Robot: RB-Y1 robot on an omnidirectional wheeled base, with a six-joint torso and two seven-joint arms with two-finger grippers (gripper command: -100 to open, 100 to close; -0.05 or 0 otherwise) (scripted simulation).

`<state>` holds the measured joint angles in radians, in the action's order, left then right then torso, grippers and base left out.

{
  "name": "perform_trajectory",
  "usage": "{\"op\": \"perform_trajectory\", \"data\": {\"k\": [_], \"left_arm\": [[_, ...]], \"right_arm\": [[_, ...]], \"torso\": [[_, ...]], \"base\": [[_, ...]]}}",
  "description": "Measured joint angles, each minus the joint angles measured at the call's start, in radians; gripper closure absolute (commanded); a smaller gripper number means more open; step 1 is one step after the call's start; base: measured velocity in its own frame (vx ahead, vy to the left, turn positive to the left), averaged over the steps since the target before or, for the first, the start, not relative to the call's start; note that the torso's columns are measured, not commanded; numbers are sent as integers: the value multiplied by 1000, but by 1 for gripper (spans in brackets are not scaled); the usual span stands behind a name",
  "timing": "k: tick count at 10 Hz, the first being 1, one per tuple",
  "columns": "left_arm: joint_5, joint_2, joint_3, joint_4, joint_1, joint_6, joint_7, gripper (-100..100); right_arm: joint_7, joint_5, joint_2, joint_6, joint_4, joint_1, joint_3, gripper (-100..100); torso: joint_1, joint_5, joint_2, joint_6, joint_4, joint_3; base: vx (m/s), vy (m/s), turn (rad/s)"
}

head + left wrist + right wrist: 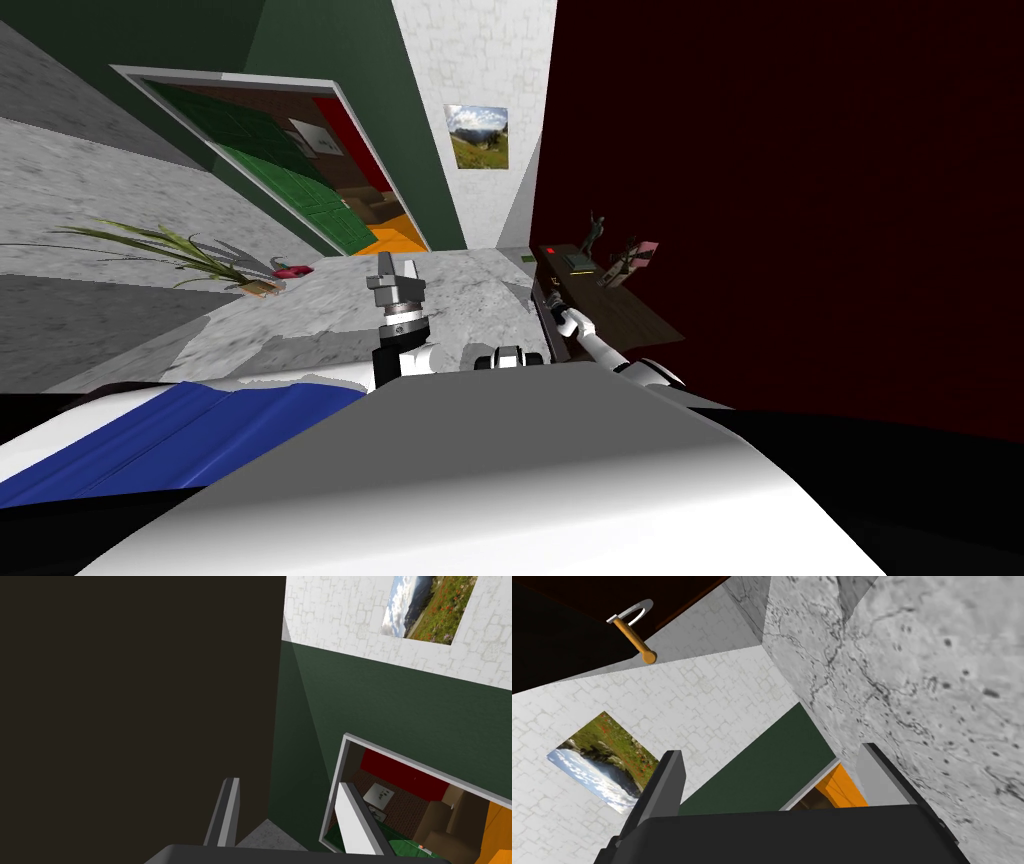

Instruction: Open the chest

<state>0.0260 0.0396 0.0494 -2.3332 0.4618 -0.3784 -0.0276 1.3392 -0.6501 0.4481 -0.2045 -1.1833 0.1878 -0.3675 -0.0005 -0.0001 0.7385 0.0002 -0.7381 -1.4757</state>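
Checker: Chest point(625, 312), location?

Observer: Low dark brown piece on my right, long side against the dark red wall point(800, 200). Top reads flat. It carries small things: a flat green item point(578, 261), a dark figurine point(595, 232), and something pink point(647, 247) nearer to me than the figurine.

Checker: Right arm?

Observer: Right forearm point(603, 347) reaches forward and to the right, with the wrist at the chest's near front edge. Contact with the chest: cannot tell, dark on dark. Right gripper point(771, 751): fingers spread wide, nothing between them, nothing held. Its wrist view looks along the grey marbled floor point(912, 676) toward a white brick wall point(712, 701) bearing a landscape picture point(604, 761). A tan latch or handle with a curved grey part point(632, 631) sits fixed on the dark chest off to one side of the gripper.

Checker: Left arm?

Observer: Left gripper point(397, 262) is raised in front of me, over the floor, well apart from the chest. Fingers parted, empty.

Checker: Surroundings?

Observer: Open doorway point(300, 170) in the green wall point(330, 50), ahead and left. Plant point(170, 248) with long thin leaves on the floor at left, a small red thing point(292, 270) just beside its base. Blue and white surface point(150, 440) close by on my left.
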Motion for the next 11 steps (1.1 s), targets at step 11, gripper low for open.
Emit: {"op": "perform_trajectory", "data": {"k": [11], "left_arm": [[0, 0, 0, 0, 0, 0, 0, 0]], "right_arm": [[256, -124, 87, -119, 239, 136, -58, -100]], "torso": [[0, 0, 0, 0, 0, 0]], "base": [[37, 42, 31]]}}
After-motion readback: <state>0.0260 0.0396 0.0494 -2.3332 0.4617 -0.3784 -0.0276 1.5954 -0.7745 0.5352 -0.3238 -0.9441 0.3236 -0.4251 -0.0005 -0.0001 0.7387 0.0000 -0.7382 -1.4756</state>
